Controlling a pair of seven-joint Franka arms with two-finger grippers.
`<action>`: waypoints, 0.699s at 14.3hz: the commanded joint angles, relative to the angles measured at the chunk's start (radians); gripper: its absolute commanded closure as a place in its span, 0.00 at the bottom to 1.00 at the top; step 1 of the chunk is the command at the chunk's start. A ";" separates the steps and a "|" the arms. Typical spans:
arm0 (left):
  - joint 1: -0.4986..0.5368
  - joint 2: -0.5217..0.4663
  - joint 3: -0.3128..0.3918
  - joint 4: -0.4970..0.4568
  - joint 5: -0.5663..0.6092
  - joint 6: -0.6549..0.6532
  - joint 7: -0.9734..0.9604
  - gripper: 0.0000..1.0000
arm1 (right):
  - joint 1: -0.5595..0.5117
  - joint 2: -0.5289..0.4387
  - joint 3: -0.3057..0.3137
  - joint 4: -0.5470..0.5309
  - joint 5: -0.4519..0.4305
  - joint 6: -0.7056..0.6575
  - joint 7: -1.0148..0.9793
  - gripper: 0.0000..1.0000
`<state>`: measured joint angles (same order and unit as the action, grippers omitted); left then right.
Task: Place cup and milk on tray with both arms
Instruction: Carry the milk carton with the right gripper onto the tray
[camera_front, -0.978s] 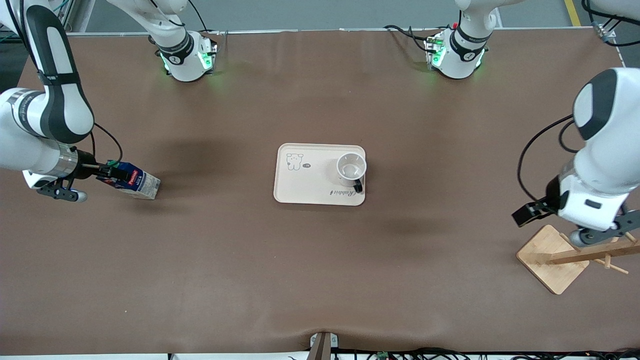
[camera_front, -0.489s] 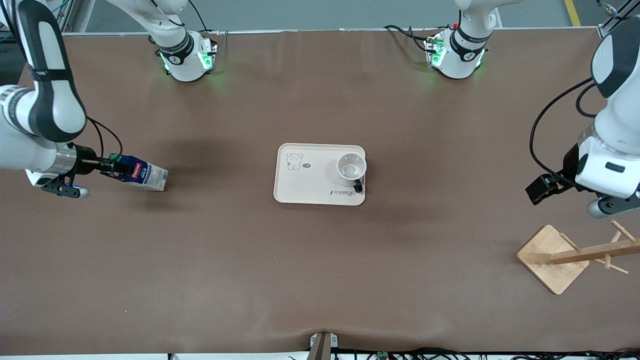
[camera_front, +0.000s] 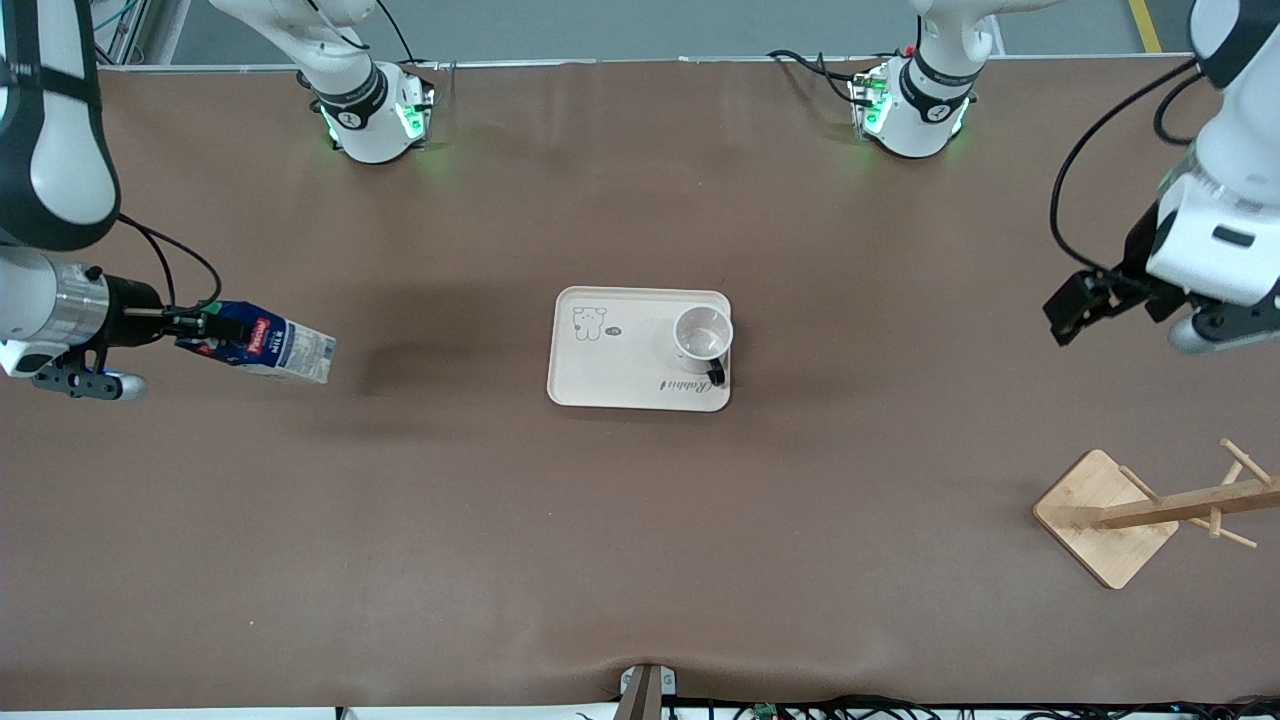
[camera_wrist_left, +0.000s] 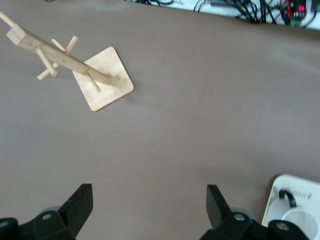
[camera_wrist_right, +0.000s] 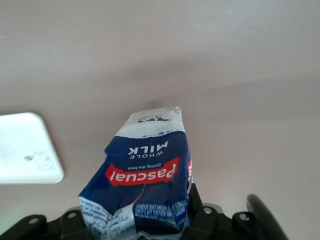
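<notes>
At the right arm's end of the brown desk (camera_front: 640, 560), the right tool (camera_front: 205, 327) is clamped on the gabled top of the milk (camera_front: 268, 345), which hangs tilted, white base swung toward the middle, over bare desk well apart from the tray (camera_front: 600, 385). The carton's walls look creased, so it seems light and soft; the stiffer top fold is probably the safest hold. At the centre sits the cream tray, the cup (camera_front: 702, 334) upright on the part toward the left arm's end. The left tool (camera_front: 1078, 306) waits with jaws spread wide and empty, above bare desk, the wooden stand (camera_front: 1105, 520) nearer the camera.
</notes>
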<state>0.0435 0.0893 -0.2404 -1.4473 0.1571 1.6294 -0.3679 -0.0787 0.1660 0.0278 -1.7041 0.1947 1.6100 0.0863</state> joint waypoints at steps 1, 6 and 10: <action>-0.040 -0.106 0.059 -0.096 -0.031 -0.029 0.064 0.00 | 0.146 0.029 -0.006 0.101 -0.003 -0.058 0.212 1.00; -0.111 -0.209 0.140 -0.211 -0.080 -0.039 0.124 0.00 | 0.359 0.113 -0.005 0.181 0.006 -0.042 0.571 1.00; -0.178 -0.264 0.219 -0.266 -0.088 -0.039 0.176 0.00 | 0.511 0.237 -0.003 0.314 0.038 -0.019 0.699 1.00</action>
<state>-0.0949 -0.1173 -0.0572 -1.6527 0.0856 1.5853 -0.2134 0.3675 0.3162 0.0347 -1.4905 0.2006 1.5974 0.7425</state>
